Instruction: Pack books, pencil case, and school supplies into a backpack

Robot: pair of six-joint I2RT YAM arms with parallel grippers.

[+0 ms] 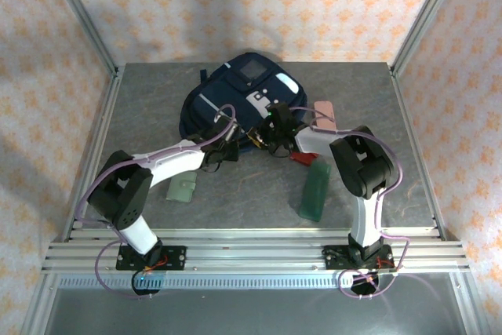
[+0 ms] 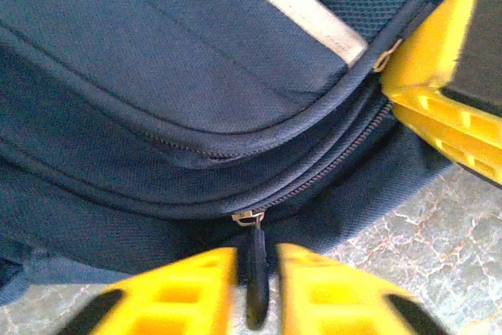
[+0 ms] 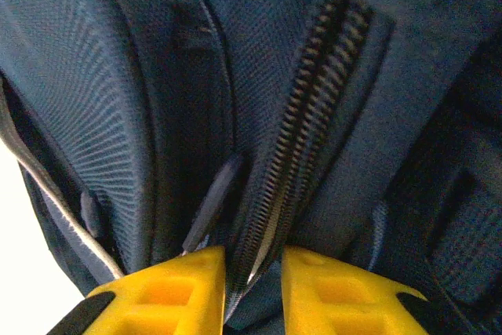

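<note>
Both sets of jaws sit at the backpack point(image 1: 235, 90): left jaws, slightly spread around the zipper pull point(image 2: 256, 284), should pinch it squarely; right jaws straddle the zipper teeth point(image 3: 307, 115), grip unclear.

Walls point(image 1: 235, 5) papered in pale pink with a repeating orange floral motif enclose the space on three sides, slim aluminium posts point(image 1: 78, 13) rising at the corners. The bench point(image 1: 235, 194) has a mottled grey, stone-like top, edged at the near side by ribbed aluminium rails point(image 1: 259, 253). Soft, even light leaves faint shadows on the wallpaper.
</note>
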